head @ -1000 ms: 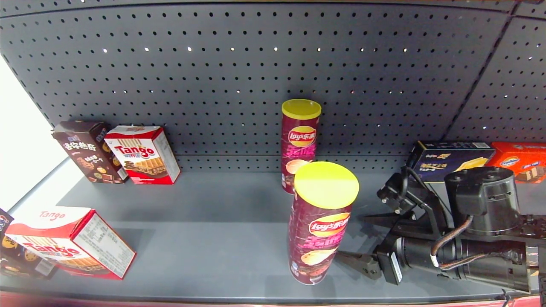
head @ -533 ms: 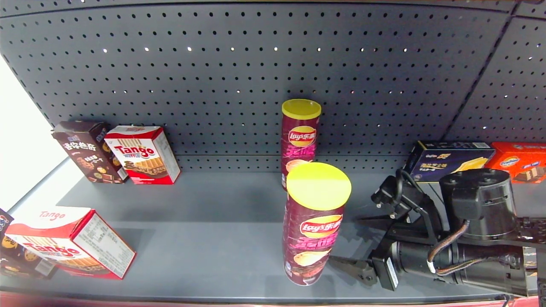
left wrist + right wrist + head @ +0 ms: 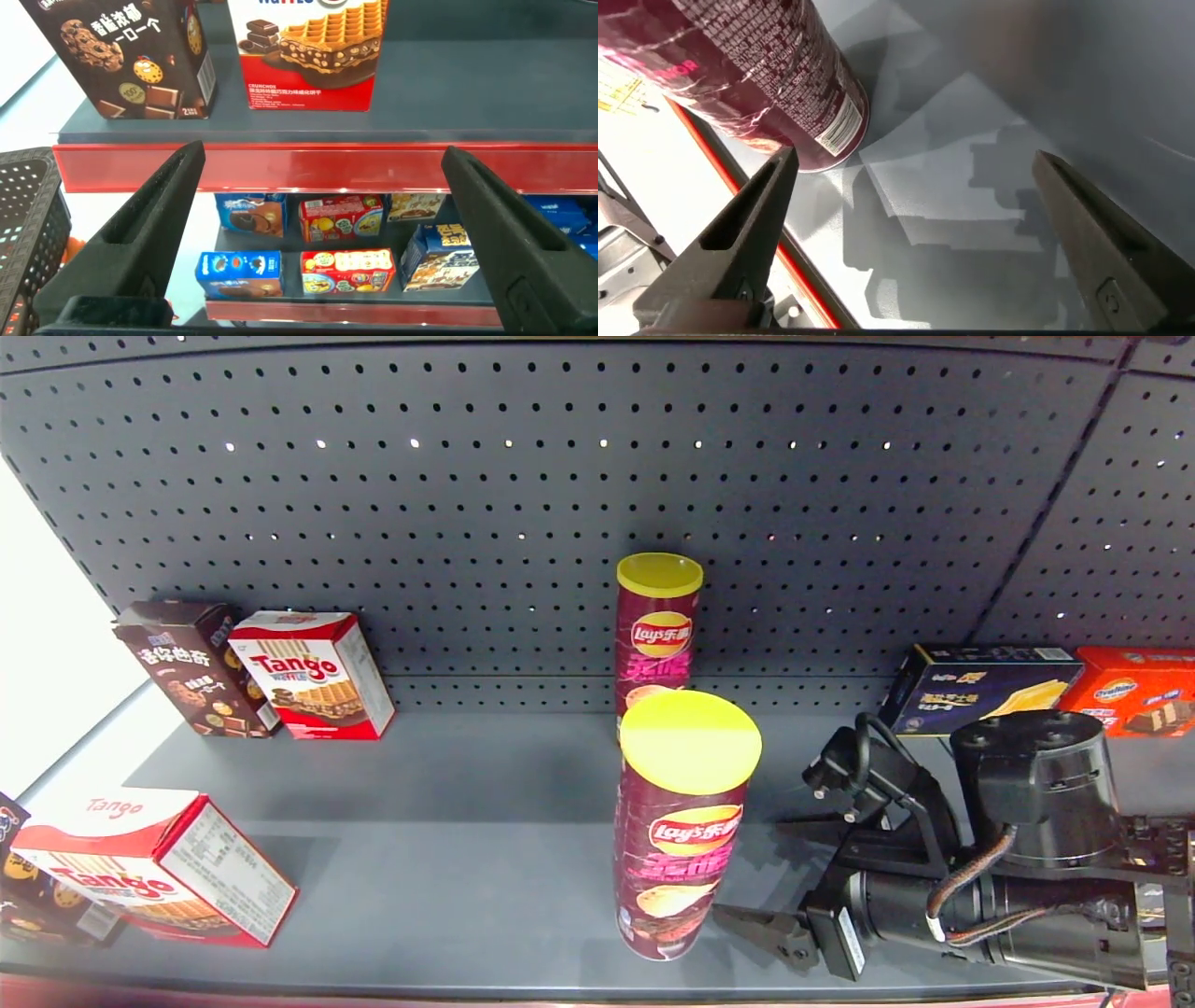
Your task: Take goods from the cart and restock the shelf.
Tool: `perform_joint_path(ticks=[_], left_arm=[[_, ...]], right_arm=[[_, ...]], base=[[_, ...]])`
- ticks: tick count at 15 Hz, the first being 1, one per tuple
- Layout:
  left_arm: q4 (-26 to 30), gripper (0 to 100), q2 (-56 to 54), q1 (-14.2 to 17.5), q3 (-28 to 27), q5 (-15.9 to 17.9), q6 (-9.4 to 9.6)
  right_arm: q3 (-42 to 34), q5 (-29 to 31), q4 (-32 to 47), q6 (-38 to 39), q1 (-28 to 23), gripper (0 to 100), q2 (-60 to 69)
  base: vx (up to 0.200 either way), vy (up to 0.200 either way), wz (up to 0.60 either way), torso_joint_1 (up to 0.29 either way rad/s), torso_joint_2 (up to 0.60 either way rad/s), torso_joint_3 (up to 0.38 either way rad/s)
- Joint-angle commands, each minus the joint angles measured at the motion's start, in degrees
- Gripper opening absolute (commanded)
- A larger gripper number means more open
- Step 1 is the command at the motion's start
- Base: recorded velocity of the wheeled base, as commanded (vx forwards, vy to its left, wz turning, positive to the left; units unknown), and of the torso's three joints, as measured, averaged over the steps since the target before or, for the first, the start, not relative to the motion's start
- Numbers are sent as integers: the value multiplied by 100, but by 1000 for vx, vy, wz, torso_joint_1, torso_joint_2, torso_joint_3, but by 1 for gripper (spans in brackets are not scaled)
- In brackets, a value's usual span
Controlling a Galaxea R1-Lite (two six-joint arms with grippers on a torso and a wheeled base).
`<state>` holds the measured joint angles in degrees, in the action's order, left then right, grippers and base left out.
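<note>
Front chip can (image 3: 686, 821) and right pincer (image 3: 754, 870) shifted left | can upright at shelf (image 3: 448, 859) front edge, ahead of second can (image 3: 658, 635) | right pincer released, just beside can | left pincer (image 3: 322, 159) released

On the dark grey metal shelf (image 3: 467, 859) I see a maroon cylindrical chip can (image 3: 681, 840) near the front edge, a second such can (image 3: 658, 635) behind it, and my right end effector (image 3: 752, 868) just to the front can's right.
</note>
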<state>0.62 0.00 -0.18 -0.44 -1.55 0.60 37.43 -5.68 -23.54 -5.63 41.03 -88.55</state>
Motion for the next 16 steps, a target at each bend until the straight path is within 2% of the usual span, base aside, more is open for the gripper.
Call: perform_joint_path(ticks=[1, 12, 14, 16], left_arm=[[-1, 100, 9, 1, 0, -3, 2], [-1, 100, 9, 1, 0, 5, 2], [-1, 100, 9, 1, 0, 5, 2], [-1, 100, 9, 1, 0, 5, 2]], right_arm=[[-7, -3, -1, 1, -25, 100, 31], [63, 6, -28, 9, -69, 100, -13], [37, 6, -116, 27, -342, 100, 172], [46, 14, -160, 53, -860, 100, 699]], base=[[0, 0, 0, 0, 0, 0], [0, 0, 0, 0, 0, 0], [0, 0, 0, 0, 0, 0], [0, 0, 0, 0, 0, 0]])
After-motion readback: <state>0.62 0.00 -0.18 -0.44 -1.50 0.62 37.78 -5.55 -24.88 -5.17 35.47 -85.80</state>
